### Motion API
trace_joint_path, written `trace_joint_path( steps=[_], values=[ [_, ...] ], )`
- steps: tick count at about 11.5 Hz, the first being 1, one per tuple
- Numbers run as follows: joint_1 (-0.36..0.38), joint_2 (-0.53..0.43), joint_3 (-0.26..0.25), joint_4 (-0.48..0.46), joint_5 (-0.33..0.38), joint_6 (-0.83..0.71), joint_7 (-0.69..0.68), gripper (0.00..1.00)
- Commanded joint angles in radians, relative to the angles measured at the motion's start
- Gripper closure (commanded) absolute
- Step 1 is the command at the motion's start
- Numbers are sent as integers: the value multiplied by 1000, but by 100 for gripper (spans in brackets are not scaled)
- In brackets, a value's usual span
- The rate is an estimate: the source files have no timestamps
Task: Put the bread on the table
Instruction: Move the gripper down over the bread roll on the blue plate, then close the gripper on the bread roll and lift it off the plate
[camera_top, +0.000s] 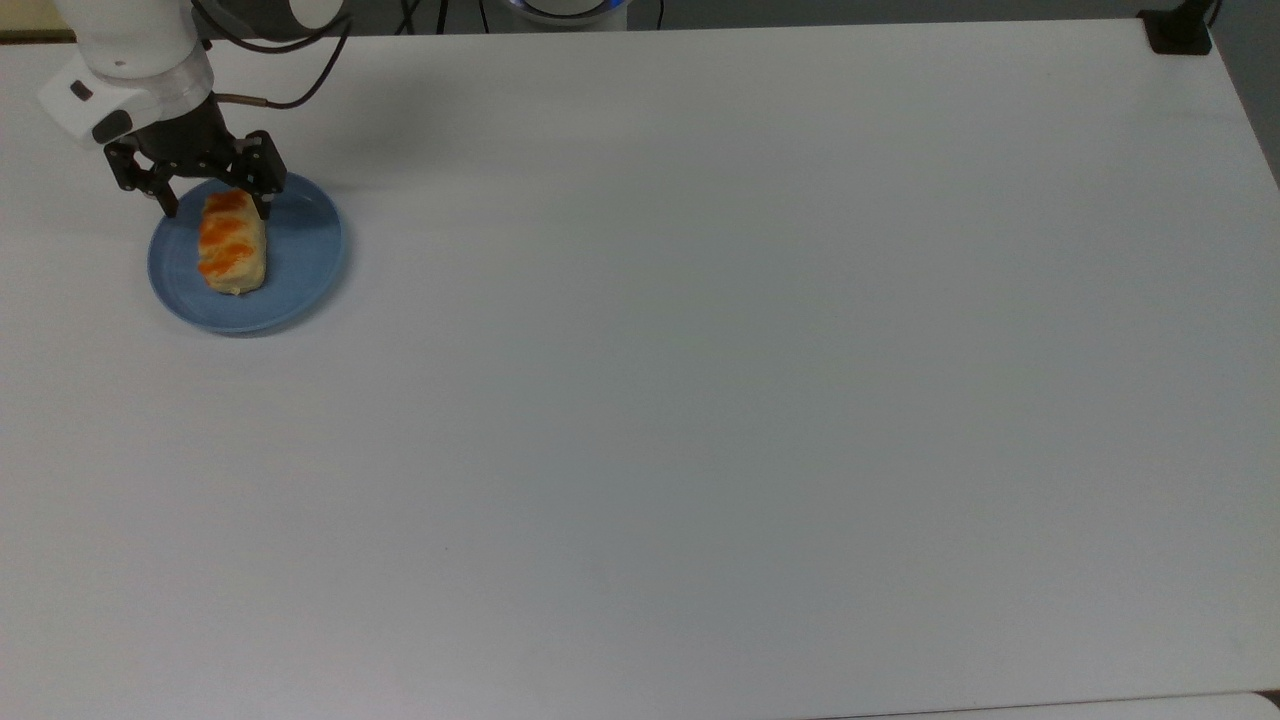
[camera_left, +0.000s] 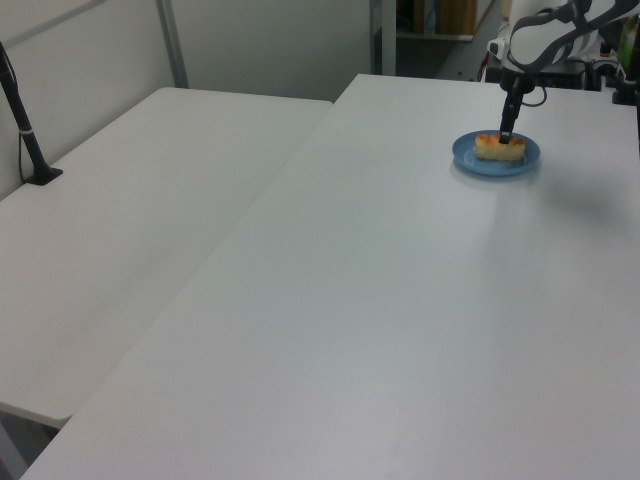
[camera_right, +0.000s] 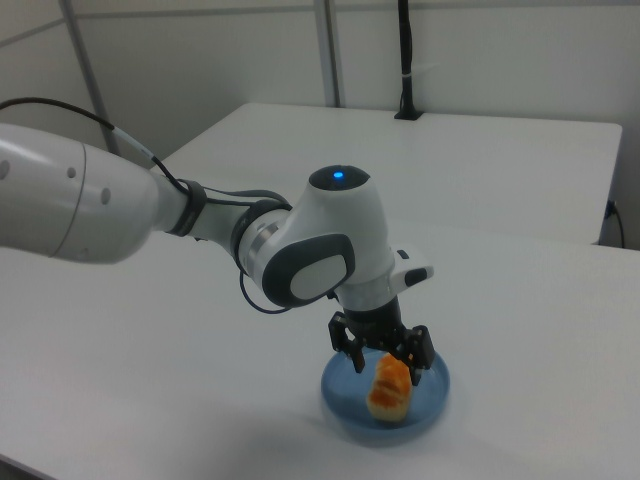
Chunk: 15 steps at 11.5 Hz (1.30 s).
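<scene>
The bread (camera_top: 232, 245), a pale-tan loaf with orange stripes, lies on a round blue plate (camera_top: 312, 250) at the top view's left side of the white table (camera_top: 700, 400). My gripper (camera_top: 218, 205) is open and low over the plate. Its two black fingers straddle the loaf's end nearest the arm without closing on it. In the left view the gripper (camera_left: 507, 130) hangs just above the bread (camera_left: 499, 148) and the plate (camera_left: 468, 157). The right view shows the gripper (camera_right: 387, 366) on either side of the bread (camera_right: 390, 392) on the plate (camera_right: 436, 398).
A black camera-post base (camera_top: 1178, 30) sits at the top view's upper right corner of the table. A second white table (camera_left: 130, 200) adjoins on the left view's left, with a black post (camera_left: 25, 130) on it. My arm (camera_right: 120, 210) reaches in from the right view's left.
</scene>
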<state>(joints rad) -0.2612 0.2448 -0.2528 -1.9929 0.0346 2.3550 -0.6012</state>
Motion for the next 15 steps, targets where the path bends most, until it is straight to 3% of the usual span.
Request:
trace_joint_path(
  steps=[1,3,5,8,11,13,14,15],
  values=[
    [2,37,-6,-3,21,59,-22,24],
    [3,51,-5,-3,21,63,-22,59],
    [5,42,-5,2,21,47,-20,71],
    [2,-21,-5,38,21,-89,-23,71],
    [23,-134,41,135,50,-374,61,71],
    [20,-179,172,181,62,-477,264,71],
    [22,-189,206,181,62,-480,321,71],
    [22,-191,274,181,62,-480,404,71]
  ],
)
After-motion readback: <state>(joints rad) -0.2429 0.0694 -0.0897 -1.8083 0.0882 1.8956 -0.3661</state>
